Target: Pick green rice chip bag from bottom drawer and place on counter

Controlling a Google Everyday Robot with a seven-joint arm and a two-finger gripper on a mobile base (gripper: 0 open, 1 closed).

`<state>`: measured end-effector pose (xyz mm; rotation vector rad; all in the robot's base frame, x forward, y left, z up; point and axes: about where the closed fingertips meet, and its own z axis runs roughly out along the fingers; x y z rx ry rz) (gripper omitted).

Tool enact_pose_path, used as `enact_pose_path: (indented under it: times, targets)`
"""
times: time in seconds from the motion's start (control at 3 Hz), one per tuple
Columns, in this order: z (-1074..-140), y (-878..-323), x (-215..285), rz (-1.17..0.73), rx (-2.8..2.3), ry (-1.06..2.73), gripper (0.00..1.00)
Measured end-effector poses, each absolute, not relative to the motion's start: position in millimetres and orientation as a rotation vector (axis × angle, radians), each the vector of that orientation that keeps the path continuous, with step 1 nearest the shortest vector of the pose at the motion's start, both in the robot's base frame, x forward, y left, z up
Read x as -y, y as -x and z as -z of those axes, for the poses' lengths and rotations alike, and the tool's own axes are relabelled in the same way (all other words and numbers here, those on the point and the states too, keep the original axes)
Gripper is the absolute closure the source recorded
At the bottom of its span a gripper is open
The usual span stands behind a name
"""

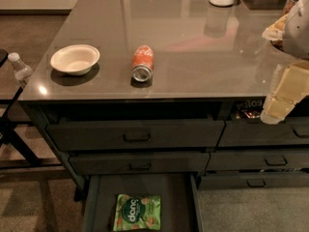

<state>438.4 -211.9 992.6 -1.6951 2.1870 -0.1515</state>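
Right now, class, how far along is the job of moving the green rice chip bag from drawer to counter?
Done: the bottom drawer stands open. In hand: nothing yet; the gripper hangs by the counter's right front edge, far from the green rice chip bag, which lies flat in the drawer. Left: reach down, grasp the bag, lift it and set it on the counter, perhaps beside the red soda can.
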Motion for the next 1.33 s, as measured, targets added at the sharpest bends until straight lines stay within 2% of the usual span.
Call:
enact_pose_path:
  times: [0.67,1.0,1.33]
  targets:
    - [-984.9,-434.2,208.7,0.126,-2.182,1.693,0.00]
    - [-954.8,-418.8,189.0,0.067,-2.174,1.682,0.00]
    - [-886.0,-403.3,162.4,-0.032,-2.196,1.734,0.00]
